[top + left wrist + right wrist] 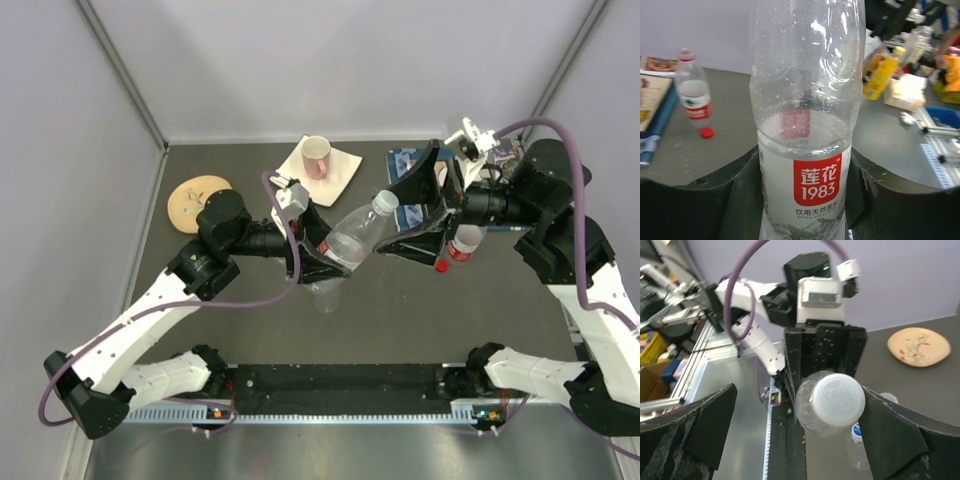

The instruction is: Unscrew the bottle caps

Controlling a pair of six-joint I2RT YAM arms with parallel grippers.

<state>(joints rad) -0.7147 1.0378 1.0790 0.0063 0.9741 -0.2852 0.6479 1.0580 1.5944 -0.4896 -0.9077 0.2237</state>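
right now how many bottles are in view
3 bottles: one tilted in the left gripper; one on the table just beneath it; one red-labelled, standing by the loose red cap on the right. Another may be hidden.

Tilted bottle (352, 240) at centre (cap (385, 203) up-right), second bottle (462, 243) just right, seemingly upright
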